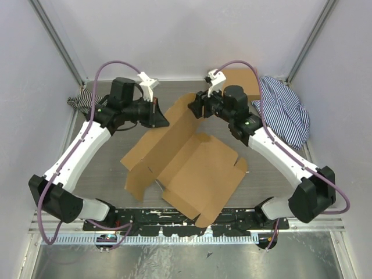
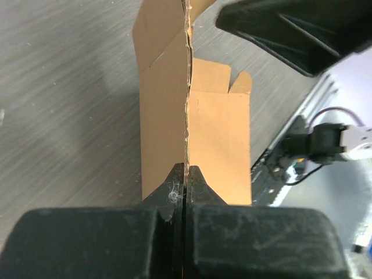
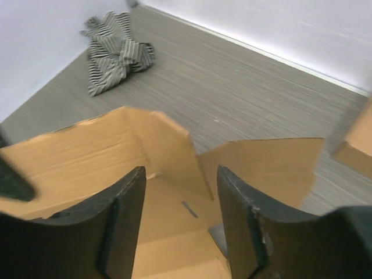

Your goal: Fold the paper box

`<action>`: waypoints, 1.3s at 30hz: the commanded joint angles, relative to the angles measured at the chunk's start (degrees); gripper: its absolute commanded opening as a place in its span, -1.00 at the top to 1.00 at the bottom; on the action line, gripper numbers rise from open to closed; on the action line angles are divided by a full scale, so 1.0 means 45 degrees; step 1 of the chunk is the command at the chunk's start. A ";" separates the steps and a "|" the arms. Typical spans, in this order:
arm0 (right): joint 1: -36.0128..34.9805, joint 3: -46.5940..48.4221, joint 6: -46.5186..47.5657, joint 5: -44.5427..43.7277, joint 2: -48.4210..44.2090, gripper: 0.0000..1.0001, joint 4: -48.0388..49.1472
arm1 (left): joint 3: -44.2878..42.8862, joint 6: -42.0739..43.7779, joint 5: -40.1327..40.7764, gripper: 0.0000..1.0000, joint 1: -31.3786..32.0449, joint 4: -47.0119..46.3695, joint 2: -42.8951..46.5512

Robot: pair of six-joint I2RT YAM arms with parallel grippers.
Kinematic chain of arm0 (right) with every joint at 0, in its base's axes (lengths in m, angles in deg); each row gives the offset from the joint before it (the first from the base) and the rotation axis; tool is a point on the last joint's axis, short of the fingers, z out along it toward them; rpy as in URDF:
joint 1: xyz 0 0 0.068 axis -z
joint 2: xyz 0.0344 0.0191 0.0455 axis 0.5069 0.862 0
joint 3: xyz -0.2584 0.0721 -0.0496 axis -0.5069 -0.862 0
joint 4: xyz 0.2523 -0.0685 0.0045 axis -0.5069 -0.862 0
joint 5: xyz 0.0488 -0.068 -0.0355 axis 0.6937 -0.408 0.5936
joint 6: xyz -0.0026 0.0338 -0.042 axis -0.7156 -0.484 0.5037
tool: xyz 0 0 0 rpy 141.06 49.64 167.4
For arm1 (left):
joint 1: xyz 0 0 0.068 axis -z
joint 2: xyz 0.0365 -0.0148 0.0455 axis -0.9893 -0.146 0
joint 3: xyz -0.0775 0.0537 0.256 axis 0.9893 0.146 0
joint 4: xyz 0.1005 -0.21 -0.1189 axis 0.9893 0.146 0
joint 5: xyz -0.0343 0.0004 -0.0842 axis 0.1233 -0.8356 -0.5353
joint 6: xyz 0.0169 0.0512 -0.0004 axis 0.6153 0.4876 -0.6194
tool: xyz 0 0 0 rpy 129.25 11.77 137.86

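Observation:
The paper box (image 1: pixel 197 168) is a brown cardboard die-cut sheet lying mid-table with its left panel raised upright. My left gripper (image 1: pixel 161 119) is shut on the top edge of that raised panel. In the left wrist view the cardboard edge (image 2: pixel 187 87) runs straight into the closed left gripper (image 2: pixel 186 170). My right gripper (image 1: pixel 196 106) hovers at the far corner of the raised panel. In the right wrist view the right gripper (image 3: pixel 181 174) stands open above the paper box (image 3: pixel 81 154), holding nothing.
A striped cloth (image 1: pixel 78 102) lies bunched at the back left and shows in the right wrist view (image 3: pixel 113 49). Another striped cloth (image 1: pixel 285 110) lies at the back right, beside a small ready-made brown box (image 1: pixel 241 81). Walls enclose the table on three sides.

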 commanded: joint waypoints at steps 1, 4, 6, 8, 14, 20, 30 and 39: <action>0.0173 0.0208 -0.0524 -0.4023 -0.1284 -0.19 -0.1542 | -0.2165 0.2214 0.4527 1.00 0.2028 0.3485 -0.0471; 0.0730 -0.0291 -0.1124 -0.6049 -0.1937 -0.31 -0.2413 | -0.3078 0.2785 0.7034 1.00 0.3383 0.4809 -0.1071; 0.1494 -0.0575 -0.1790 -0.6812 -0.2295 -0.35 -0.2978 | -0.3433 0.3030 0.8418 1.00 0.4061 0.5571 -0.1531; 0.2575 -0.0718 -0.2391 -0.6606 -0.2485 -0.37 -0.3714 | -0.3505 0.3170 0.9733 1.00 0.4609 0.6012 -0.1929; 0.4744 -0.0878 -0.2746 -0.4590 -0.1985 -0.36 -0.4162 | -0.3183 0.3398 1.3266 1.00 0.5784 0.6529 -0.2755; 0.4842 0.0281 -0.2465 -0.1882 -0.0023 -0.25 -0.4535 | -0.2587 0.3951 1.7196 1.00 0.7129 0.6493 -0.3368; 0.4837 0.1464 -0.2028 0.0992 0.2135 -0.21 -0.3271 | -0.1906 0.4032 2.2002 1.00 0.8610 0.5877 -0.4207; 0.4869 0.3314 -0.2310 0.5894 0.4938 -0.11 -0.1630 | -0.0756 0.5568 2.2911 1.00 0.9006 0.3552 -0.3488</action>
